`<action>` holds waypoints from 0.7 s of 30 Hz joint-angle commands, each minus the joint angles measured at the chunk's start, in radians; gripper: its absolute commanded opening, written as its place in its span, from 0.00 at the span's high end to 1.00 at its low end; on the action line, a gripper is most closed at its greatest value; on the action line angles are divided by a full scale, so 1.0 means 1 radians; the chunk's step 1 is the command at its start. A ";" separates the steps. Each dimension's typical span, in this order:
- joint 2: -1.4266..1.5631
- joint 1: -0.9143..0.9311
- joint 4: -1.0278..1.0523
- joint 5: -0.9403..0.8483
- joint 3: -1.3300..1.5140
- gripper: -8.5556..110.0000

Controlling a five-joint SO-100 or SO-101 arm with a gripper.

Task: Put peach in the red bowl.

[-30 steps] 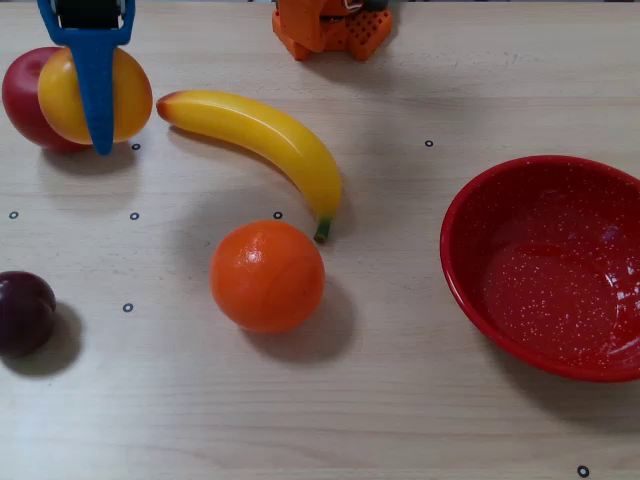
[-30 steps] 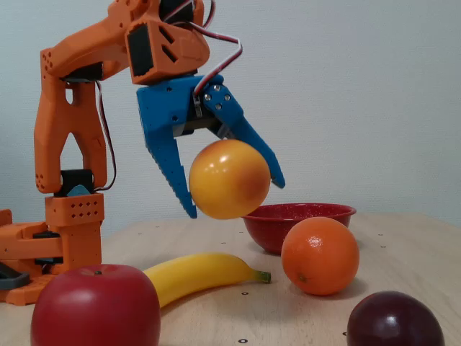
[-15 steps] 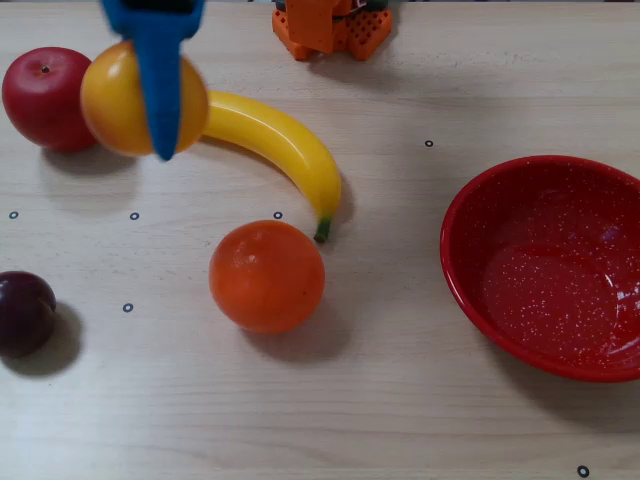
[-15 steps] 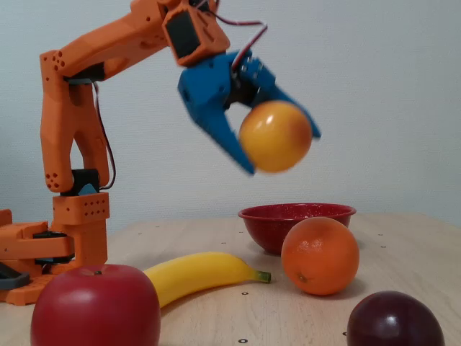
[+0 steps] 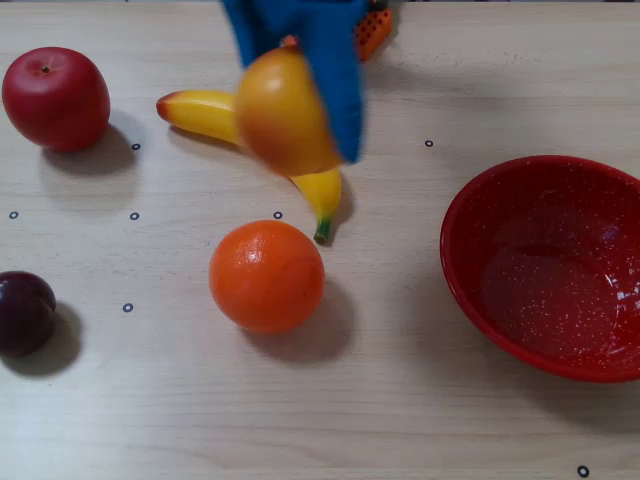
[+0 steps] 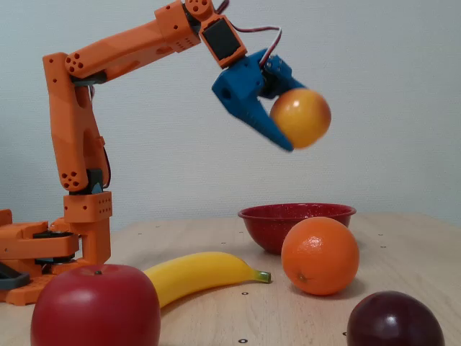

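Note:
The peach (image 5: 282, 112) is yellow-orange with a reddish blush and hangs in the air, held by my blue gripper (image 5: 318, 100). In a fixed view from the side the gripper (image 6: 288, 122) is shut on the peach (image 6: 301, 117) high above the table, higher than the red bowl (image 6: 297, 216). The red bowl (image 5: 548, 265) stands empty at the right of the table in the view from above.
A banana (image 5: 215, 118) lies under the held peach. An orange (image 5: 266, 276) sits in front of it, left of the bowl. A red apple (image 5: 55, 97) is at the far left and a dark plum (image 5: 24, 312) at the left edge.

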 commanded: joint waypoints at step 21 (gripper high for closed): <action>0.133 -0.469 -0.268 0.380 0.121 0.93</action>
